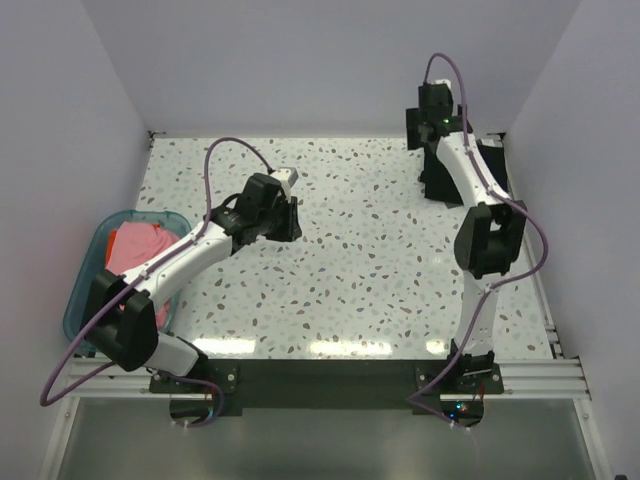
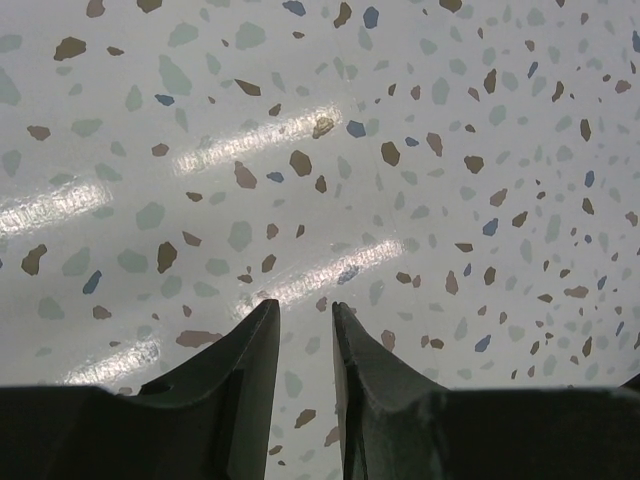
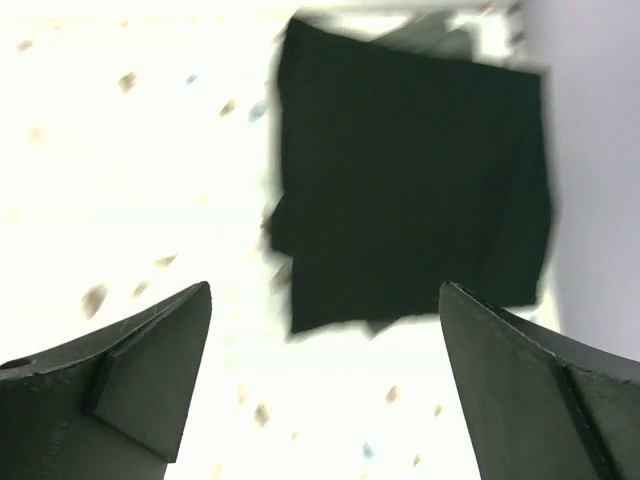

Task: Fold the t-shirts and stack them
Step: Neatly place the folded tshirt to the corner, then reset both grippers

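Observation:
A folded black t-shirt (image 1: 438,183) lies at the table's back right, partly hidden by my right arm. In the right wrist view the black t-shirt (image 3: 410,190) is a blurred rectangle, with an edge of dark grey-green cloth (image 3: 432,34) showing behind it. My right gripper (image 1: 425,135) hangs above it, wide open and empty (image 3: 325,290). A pink t-shirt (image 1: 138,250) and an orange-red one (image 1: 116,236) lie crumpled in the tub. My left gripper (image 1: 289,216) is well above bare table, its jaws a narrow gap apart and empty (image 2: 302,305).
The translucent teal tub (image 1: 84,282) stands at the table's left edge beside my left arm's base. White walls enclose the speckled table (image 1: 360,270) at the left, back and right.

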Controlling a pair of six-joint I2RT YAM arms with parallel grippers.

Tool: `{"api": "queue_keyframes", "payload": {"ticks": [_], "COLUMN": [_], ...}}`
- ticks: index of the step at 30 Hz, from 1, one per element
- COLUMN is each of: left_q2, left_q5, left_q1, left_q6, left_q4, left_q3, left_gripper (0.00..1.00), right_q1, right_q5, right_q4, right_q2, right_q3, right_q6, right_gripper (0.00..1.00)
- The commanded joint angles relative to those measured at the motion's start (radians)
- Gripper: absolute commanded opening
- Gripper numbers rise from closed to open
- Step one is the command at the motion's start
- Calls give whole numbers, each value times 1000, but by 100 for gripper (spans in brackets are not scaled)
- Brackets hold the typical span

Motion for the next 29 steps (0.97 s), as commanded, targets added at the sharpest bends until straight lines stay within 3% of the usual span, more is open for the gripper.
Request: {"api": "queue_keyframes", "payload": {"ticks": [1, 5, 11, 16, 24, 29], "left_q2": [-19, -51, -125, -201, -255, -267], "left_q5": [-35, -62, -67, -144, -168, -170], "left_q1": [10, 8, -1, -27, -39, -39], "left_q6": [-1, -27, -107, -144, -165, -170], "left_q4": [36, 72, 147, 175, 194, 189], "left_q3": [5, -51, -205, -303, -357, -352], "left_gripper": [33, 33, 33, 33, 34, 35], "right_q1": [68, 235, 444, 470, 470, 470], "right_q5": [-77, -148, -203, -315, -291, -260], "right_q4": [107, 262, 354, 422, 391, 353], "right_q2": [-226, -411, -628, -808, -950, -944], "right_q3": [-241, -539, -922, -1168, -1273, -1238], "right_q6": [189, 282, 418, 507, 509, 499], "right_gripper": [99, 99, 99, 99, 99, 99]}}
